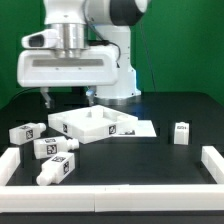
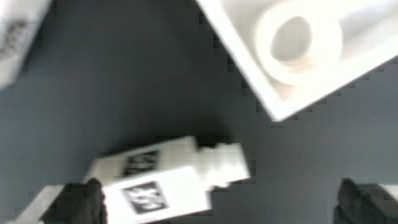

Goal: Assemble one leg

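No legible text, brand or number is showing; only black-and-white square fiducial tags (image 2: pixel 143 192) are appearing, on the leg (image 2: pixel 178 172) in the wrist view and on similar pegs (image 1: pixel 52 147) across the worktop (image 1: pixel 180 106).

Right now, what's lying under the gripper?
Below the open gripper, one leg lies on its side on the dark table. A corner of the square panel sits nearby, apart from it. The leg's underside is hidden.
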Motion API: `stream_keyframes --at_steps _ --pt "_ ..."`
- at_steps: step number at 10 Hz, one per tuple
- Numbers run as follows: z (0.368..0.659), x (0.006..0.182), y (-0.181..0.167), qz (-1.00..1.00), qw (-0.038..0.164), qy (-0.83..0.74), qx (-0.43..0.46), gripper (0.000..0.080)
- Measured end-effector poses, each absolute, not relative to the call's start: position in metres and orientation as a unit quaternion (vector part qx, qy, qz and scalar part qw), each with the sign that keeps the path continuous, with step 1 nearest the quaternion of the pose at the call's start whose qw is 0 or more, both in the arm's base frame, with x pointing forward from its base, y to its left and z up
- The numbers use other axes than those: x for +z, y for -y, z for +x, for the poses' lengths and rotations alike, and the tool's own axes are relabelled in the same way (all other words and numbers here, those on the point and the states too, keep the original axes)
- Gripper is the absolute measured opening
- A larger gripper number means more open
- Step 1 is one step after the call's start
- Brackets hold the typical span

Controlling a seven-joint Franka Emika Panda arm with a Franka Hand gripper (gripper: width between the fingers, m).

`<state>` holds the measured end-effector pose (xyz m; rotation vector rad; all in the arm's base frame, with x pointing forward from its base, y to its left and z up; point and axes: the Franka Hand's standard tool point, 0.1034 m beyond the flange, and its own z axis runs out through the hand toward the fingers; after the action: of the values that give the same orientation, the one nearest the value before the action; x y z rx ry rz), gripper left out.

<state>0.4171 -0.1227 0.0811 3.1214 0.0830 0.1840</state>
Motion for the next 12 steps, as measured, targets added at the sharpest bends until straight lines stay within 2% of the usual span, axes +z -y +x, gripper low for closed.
stream_keyframes --at_steps 3,5,6,7,10,12 --pt "0.414 0.078 0.122 0.998 0.006 -0.029 0.055 0.0649" --pt "0.386 0.05 0.129 1.0 -0.012 -0.024 0.005 0.0649" --pt "0.384 0.045 0.129 1.0 0.003 -0.008 0.016 0.0649" --pt "0.383 0.044 0.118 1.0 0.008 -0.015 0.02 0.0649" --pt "0.382 0.043 0.121 1.0 0.005 -0.015 0.017 0.0649" --pt "0.377 0.042 0.102 0.994 -0.005 -0.106 -0.004 0.0649"
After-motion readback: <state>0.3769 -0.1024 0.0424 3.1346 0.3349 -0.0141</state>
